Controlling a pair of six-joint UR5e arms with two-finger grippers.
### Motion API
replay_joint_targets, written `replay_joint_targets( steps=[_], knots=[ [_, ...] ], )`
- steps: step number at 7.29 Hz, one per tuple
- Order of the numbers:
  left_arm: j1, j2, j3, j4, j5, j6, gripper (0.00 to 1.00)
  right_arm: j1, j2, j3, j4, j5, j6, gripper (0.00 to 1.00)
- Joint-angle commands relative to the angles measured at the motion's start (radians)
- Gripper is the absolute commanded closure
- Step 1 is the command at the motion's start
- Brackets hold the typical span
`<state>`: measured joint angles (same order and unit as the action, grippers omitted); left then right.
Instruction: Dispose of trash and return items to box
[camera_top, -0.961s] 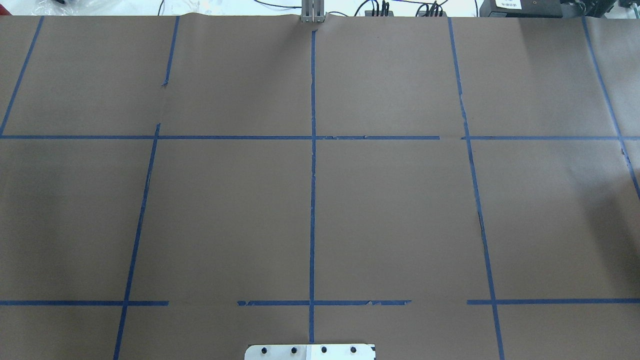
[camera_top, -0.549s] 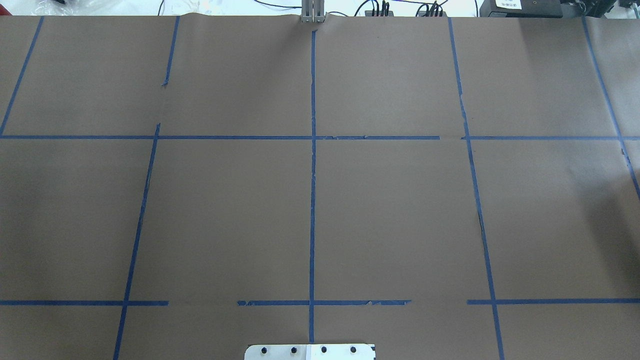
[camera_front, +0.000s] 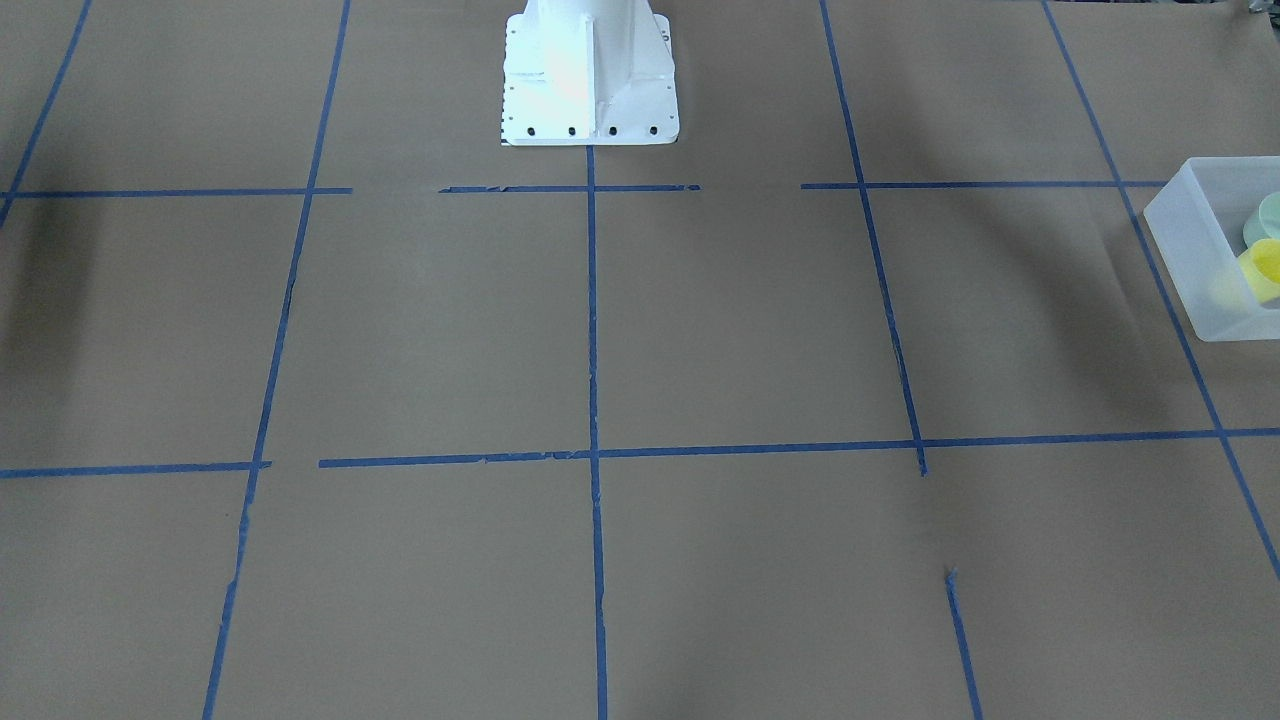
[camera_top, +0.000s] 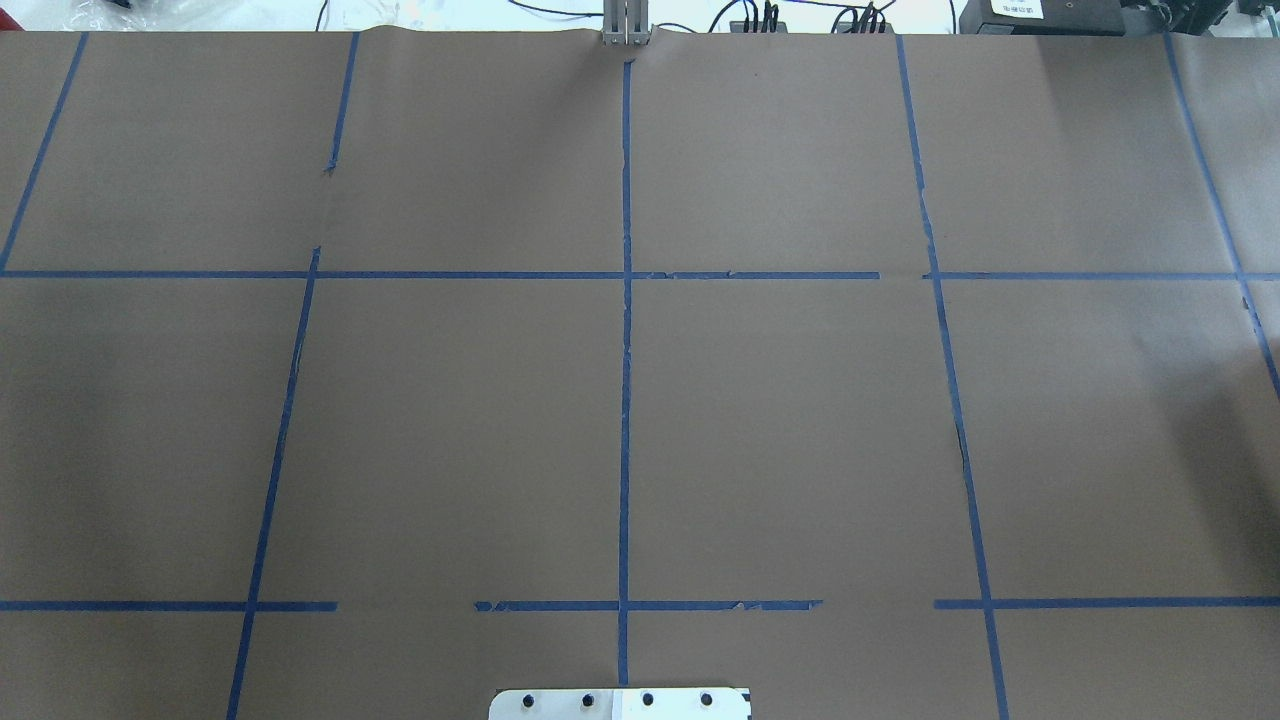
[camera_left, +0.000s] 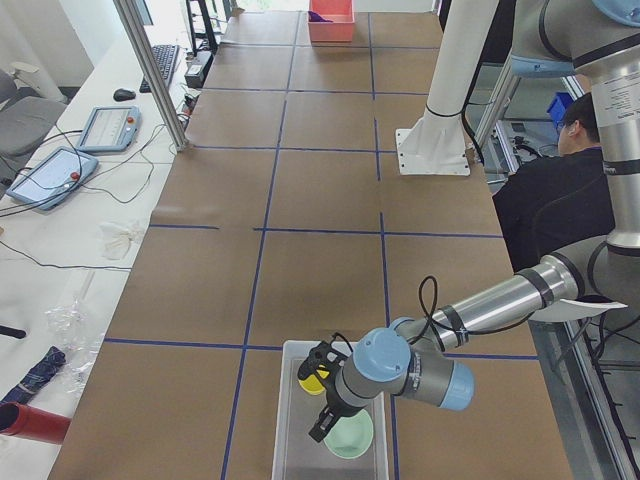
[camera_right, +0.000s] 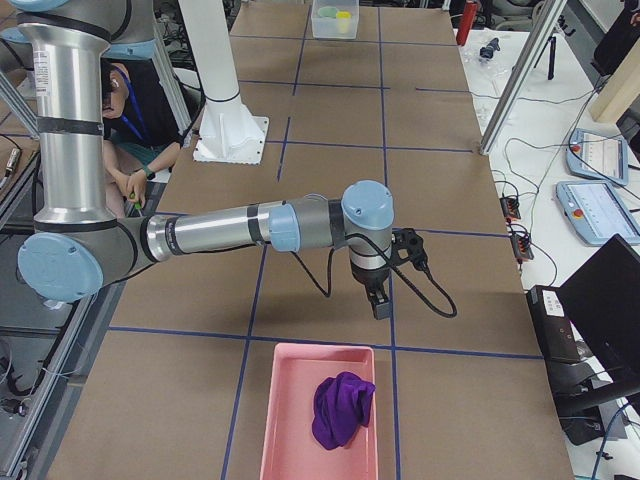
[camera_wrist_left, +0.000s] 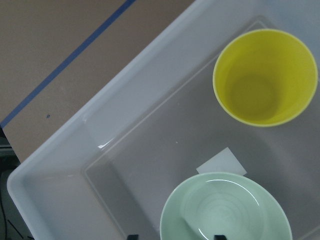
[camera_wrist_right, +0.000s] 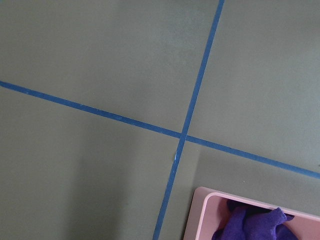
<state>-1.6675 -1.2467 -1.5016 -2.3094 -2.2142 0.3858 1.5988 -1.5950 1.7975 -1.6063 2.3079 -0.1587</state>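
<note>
The frosted white box (camera_left: 296, 445) stands at the table's end on my left; it also shows in the front view (camera_front: 1185, 235) and the left wrist view (camera_wrist_left: 125, 107). The yellow cup (camera_wrist_left: 265, 80) stands upright inside it, and the mint-green bowl (camera_wrist_left: 225, 210) lies beside the cup. My left gripper (camera_left: 325, 400) hangs over the box above the bowl; in the left wrist view (camera_wrist_left: 175, 236) only its two tips show, wide apart and empty. My right gripper (camera_right: 380, 300) hangs over bare table, near a pink tray; it is open.
A pink tray (camera_right: 290, 420) with a purple cloth (camera_right: 340, 408) lies at the table's right end; it also shows in the right wrist view (camera_wrist_right: 205, 215). The white robot base (camera_front: 588, 80) stands at the near middle edge. A seated person (camera_left: 570, 170) is behind the robot.
</note>
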Motion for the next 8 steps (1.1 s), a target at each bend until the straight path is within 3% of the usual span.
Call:
replay_joint_targets(
  steps=[1,2,3,4,5,6,8],
  knots=[
    [0.006,0.000,-0.142,0.007,-0.018,-0.329,0.00,-0.032,-0.020,0.023,0.003,0.002,0.120,0.02],
    [0.068,-0.014,-0.199,0.046,-0.063,-0.434,0.00,-0.052,-0.031,0.057,0.006,0.001,0.169,0.02],
    [0.112,-0.034,-0.312,0.197,-0.073,-0.470,0.00,-0.060,-0.061,0.083,0.025,0.005,0.191,0.00],
    [0.115,-0.037,-0.363,0.250,-0.074,-0.458,0.00,-0.065,-0.071,0.083,0.028,0.004,0.174,0.00],
    [0.127,-0.034,-0.311,0.271,-0.087,-0.464,0.00,-0.113,-0.085,0.069,0.020,0.001,0.176,0.00],
    [0.129,-0.049,-0.214,0.312,-0.160,-0.458,0.00,-0.121,-0.091,0.065,0.020,0.007,0.179,0.00],
    [0.175,-0.045,-0.189,0.359,-0.162,-0.452,0.00,-0.122,-0.102,0.063,0.028,0.015,0.176,0.00]
  ],
)
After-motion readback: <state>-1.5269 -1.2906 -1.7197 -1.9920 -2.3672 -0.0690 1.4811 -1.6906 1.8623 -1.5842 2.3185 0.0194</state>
